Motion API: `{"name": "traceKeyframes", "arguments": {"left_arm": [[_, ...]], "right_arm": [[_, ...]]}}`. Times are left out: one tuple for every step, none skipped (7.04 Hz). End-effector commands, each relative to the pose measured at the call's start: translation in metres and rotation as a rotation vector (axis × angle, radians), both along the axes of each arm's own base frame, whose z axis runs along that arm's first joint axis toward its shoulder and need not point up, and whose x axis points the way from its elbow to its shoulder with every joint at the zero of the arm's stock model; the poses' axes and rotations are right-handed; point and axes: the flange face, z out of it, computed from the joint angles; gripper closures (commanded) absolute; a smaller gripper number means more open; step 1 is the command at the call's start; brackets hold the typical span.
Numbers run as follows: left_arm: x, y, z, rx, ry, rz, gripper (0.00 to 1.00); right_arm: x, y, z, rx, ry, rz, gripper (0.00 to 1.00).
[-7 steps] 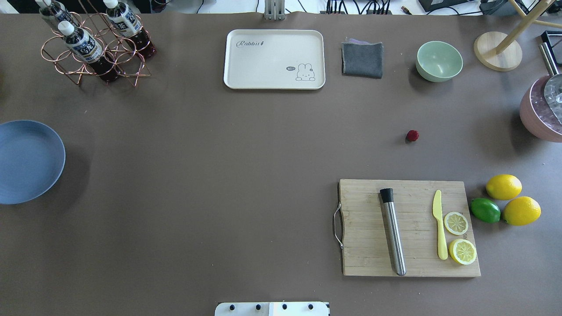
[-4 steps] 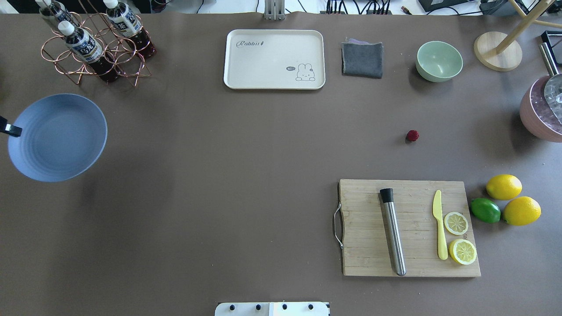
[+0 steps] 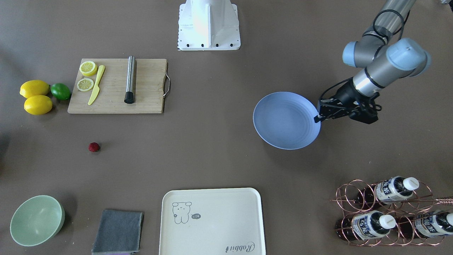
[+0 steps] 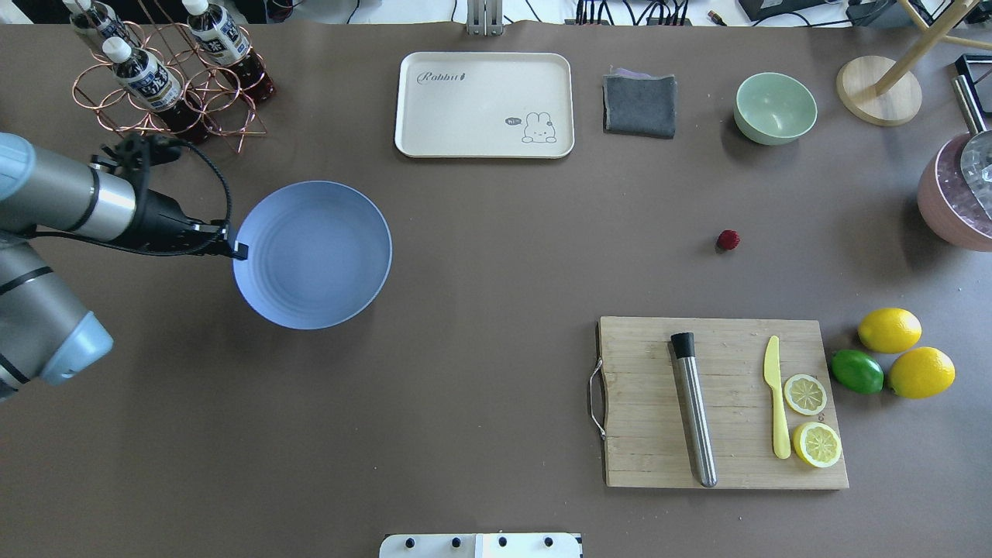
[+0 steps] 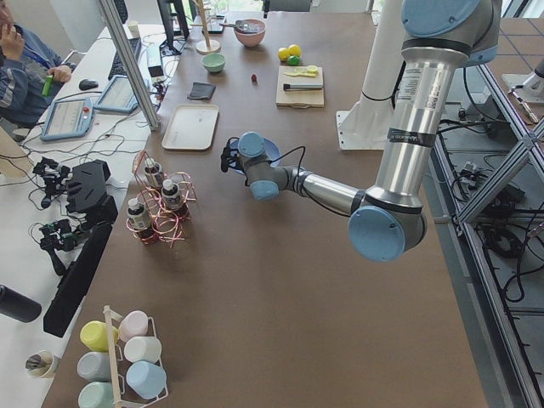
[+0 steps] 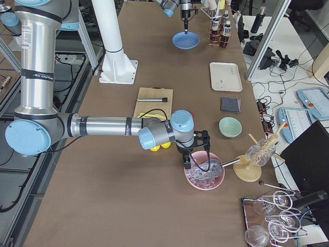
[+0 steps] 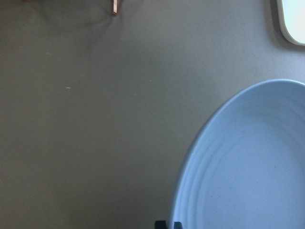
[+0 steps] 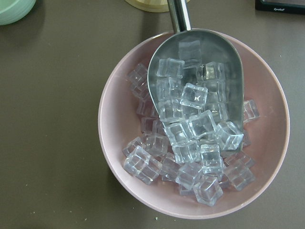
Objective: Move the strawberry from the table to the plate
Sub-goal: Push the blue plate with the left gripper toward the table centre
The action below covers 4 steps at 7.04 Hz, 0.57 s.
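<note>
The strawberry point(image 4: 727, 239) point(image 3: 93, 147), small and dark red, lies alone on the brown table point(image 4: 496, 372), right of centre, beyond the cutting board. My left gripper point(image 4: 236, 249) point(image 3: 317, 118) is shut on the near-left rim of the blue plate point(image 4: 314, 256) point(image 3: 286, 120) point(image 7: 248, 162), which is empty and appears to hang just above the table, left of centre. The strawberry is far to the plate's right. My right gripper point(image 6: 198, 164) shows only in the exterior left and right views, above a pink bowl of ice; I cannot tell whether it is open or shut.
A wooden cutting board point(image 4: 643, 403) carries a steel muddler, a yellow knife and lemon slices. Two lemons and a lime point(image 4: 856, 371) lie to its right. At the back stand a bottle rack point(image 4: 167, 85), a cream tray point(image 4: 484, 105), a grey cloth, a green bowl point(image 4: 775, 107) and the pink ice bowl point(image 4: 957, 201).
The plate has travelled from the table's left edge rightwards toward the middle, and my left arm has come into the overhead view with it. The strawberry has not moved.
</note>
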Motion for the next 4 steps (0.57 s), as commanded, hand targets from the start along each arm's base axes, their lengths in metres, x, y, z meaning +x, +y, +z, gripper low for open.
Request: {"name": "traceKeyframes", "arguments": {"left_arm": [[0.103, -0.003, -0.058, -0.010, 0.031, -0.015, 1.00], [0.126, -0.016, -0.075, -0.010, 0.030, -0.017, 1.00], [0.138, -0.020, -0.097, -0.022, 0.006, -0.021, 1.00], [0.155, -0.011, -0.112, -0.016, 0.008, -0.017, 1.00]], "right_arm": [[0.000, -0.001, -0.001, 0.002, 0.000, 0.000, 0.00], [0.000, -0.002, -0.003, 0.004, -0.002, 0.001, 0.00], [-0.001, -0.003, -0.004, 0.005, -0.004, 0.000, 0.00], [-0.001, -0.003, -0.004, 0.005, -0.004, 0.000, 0.00]]}}
